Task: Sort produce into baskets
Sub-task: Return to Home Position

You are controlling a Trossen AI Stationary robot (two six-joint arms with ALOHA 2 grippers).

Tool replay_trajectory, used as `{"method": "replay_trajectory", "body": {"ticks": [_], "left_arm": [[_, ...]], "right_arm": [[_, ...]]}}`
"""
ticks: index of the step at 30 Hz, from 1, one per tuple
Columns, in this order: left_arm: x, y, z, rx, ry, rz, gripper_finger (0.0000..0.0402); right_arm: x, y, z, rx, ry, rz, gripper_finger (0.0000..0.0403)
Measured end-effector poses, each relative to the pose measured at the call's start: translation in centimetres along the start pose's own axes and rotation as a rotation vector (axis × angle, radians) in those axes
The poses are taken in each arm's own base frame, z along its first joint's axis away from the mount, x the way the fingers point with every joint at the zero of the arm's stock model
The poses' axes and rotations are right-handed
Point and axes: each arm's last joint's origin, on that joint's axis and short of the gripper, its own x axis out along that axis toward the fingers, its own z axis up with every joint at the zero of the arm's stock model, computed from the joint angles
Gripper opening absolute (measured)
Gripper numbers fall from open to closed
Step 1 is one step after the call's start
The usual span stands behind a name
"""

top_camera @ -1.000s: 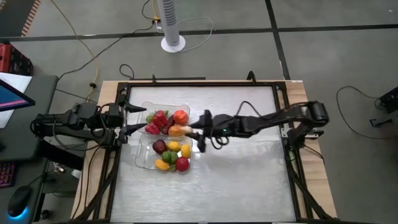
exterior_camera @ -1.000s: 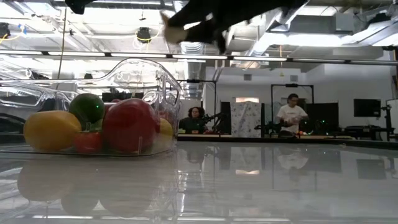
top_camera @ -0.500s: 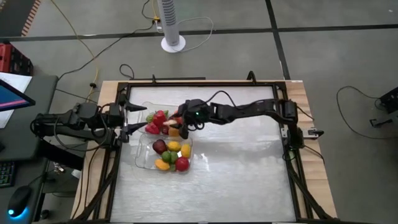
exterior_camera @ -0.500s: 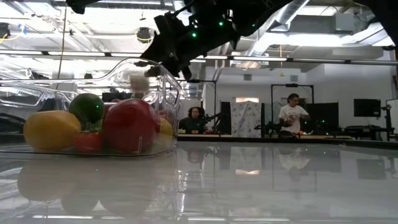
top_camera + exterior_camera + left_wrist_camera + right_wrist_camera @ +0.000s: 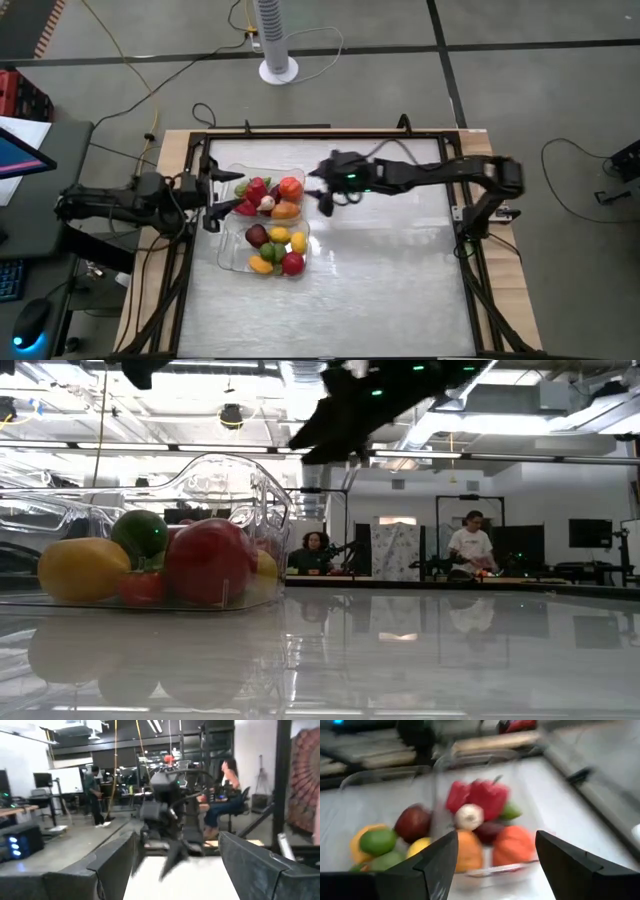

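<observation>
Backing off since half a second ago, right claw (image 5: 322, 192) now hangs just beside the baskets rather than over them, fingers spread and empty. Garlic (image 5: 469, 816) lies straight ahead of it in the upper basket (image 5: 240, 171), among red and orange produce. The lower basket (image 5: 228, 260), ahead and to one side, holds the rest. Left claw (image 5: 225, 193), also spread and empty, waits at the baskets' opposite side. No piece shows outside a basket, so sorting looks done; only parking the arms seems left.
</observation>
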Motion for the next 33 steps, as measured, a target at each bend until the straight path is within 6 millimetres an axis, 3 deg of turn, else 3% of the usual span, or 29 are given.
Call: {"method": "replay_trajectory", "body": {"ticks": [5, 9, 13, 23, 27, 33], "left_arm": [[-1.2, -0.1, -0.7, -0.100, -0.037, -0.084, 0.0275], [-1.9, -0.2, -2.7, -0.162, -0.107, -0.120, 0.0275], [-2.7, 0.0, -3.9, -0.188, -0.145, -0.056, 0.0275], [-4.8, 0.7, -4.2, -0.201, -0.152, 0.005, 0.0275], [-4.3, 0.4, -5.4, -0.196, -0.128, 0.006, 0.0275], [-4.0, 0.1, -7.1, -0.227, -0.155, -0.024, 0.0275]], "right_arm": [[-4.8, -1.5, -2.7, 0.025, -0.165, -0.068, 0.0291], [-6.8, -2.2, -5.6, 0.075, -0.283, -0.029, 0.0291], [-8.4, -2.1, -8.2, 0.093, -0.266, 0.006, 0.0291], [-15.0, -1.7, -8.2, 0.063, -0.456, -0.045, 0.0291], [-16.2, -1.6, -10.0, 0.058, -0.471, -0.084, 0.0291], [-16.3, -1.8, -13.9, 0.074, -0.501, -0.092, 0.0291]]}}
